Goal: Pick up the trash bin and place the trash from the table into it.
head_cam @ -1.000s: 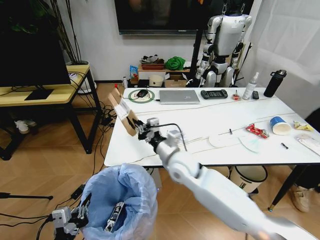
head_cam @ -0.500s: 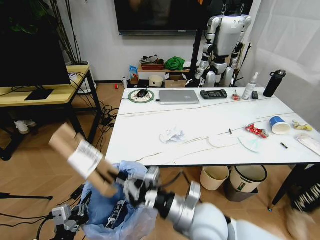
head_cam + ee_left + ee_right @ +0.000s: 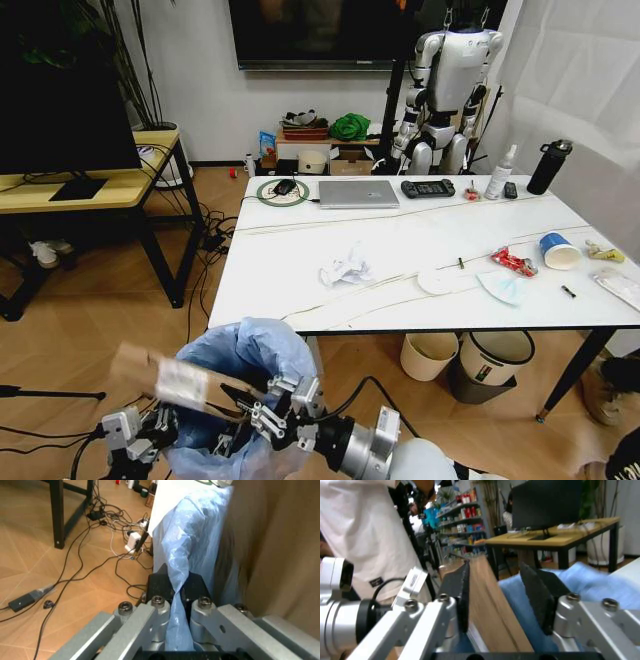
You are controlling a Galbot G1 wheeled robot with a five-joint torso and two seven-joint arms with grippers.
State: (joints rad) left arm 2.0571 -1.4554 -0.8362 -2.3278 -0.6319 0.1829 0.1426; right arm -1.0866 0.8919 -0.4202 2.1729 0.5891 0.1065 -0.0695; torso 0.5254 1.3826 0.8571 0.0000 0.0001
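Observation:
The trash bin [image 3: 245,365] with its crinkly light-blue bag stands low at the front left, just off the table [image 3: 300,290]. My left gripper [image 3: 148,432] is shut on the bag's edge [image 3: 176,573]. My right gripper [image 3: 248,405] hovers at the bin's mouth, opening around the flattened brown cardboard carton [image 3: 172,380], which juts out over the rim; the carton [image 3: 492,607] sits between the fingers [image 3: 460,592]. On the table lie crumpled white paper [image 3: 343,270], a crushed red can [image 3: 513,262], a blue-and-white cup [image 3: 560,250] and white wrappers [image 3: 498,288].
A laptop [image 3: 358,193], controller [image 3: 428,187], spray bottle [image 3: 502,172] and black bottle [image 3: 549,166] line the table's far edge. A cream bin [image 3: 428,355] and a dark-rimmed pale bin [image 3: 497,360] stand under it. A wood-topped desk [image 3: 90,185] is left; cables cross the floor.
My right gripper carried the carton from the table's left edge down to the bin, and the carton now lies lower and flatter over the rim. The left gripper kept its hold.

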